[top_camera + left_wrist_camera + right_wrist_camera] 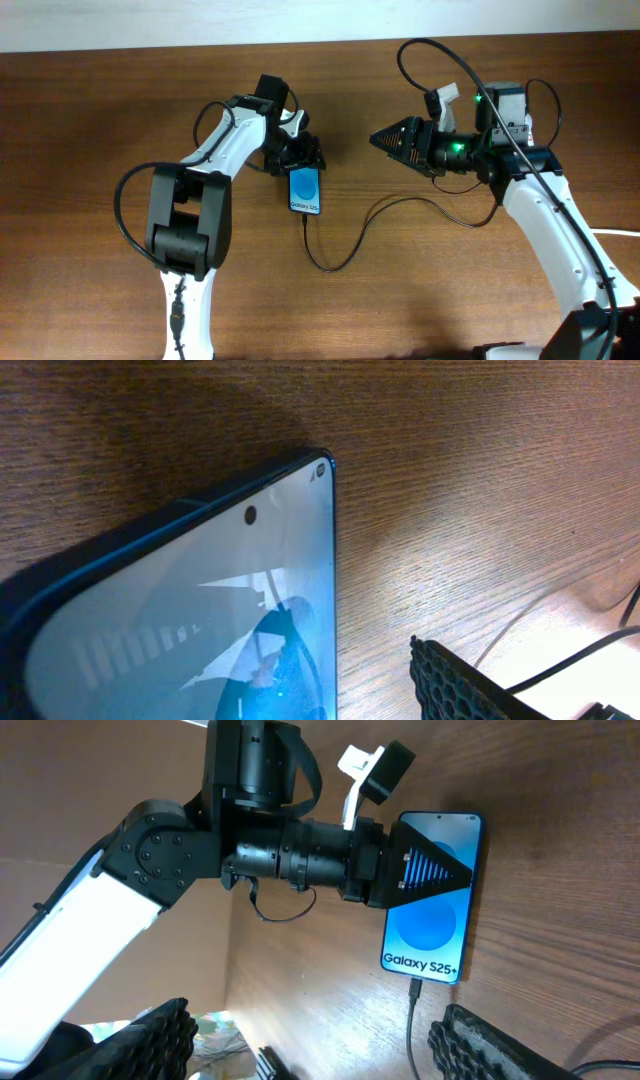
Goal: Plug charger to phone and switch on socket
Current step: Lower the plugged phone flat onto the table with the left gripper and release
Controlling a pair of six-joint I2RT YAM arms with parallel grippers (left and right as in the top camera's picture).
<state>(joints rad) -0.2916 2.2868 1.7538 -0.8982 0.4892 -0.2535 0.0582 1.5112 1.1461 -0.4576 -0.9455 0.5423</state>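
Phone point(305, 190) lies flat at centre of table point(100, 120), screen up. Left gripper point(302, 160) over its far end, jaws parted, one finger point(470, 685) clear of phone's edge. Right gripper point(378, 139) hovers to the right, jaws wide, empty. Charger point(413, 995) plug touches phone's near end

surface point(90, 110): dark brown wood, grain running side to side | far edge: pale strip point(200, 20) lay beyond it | light: soft sheen showed on the wood in the left wrist view
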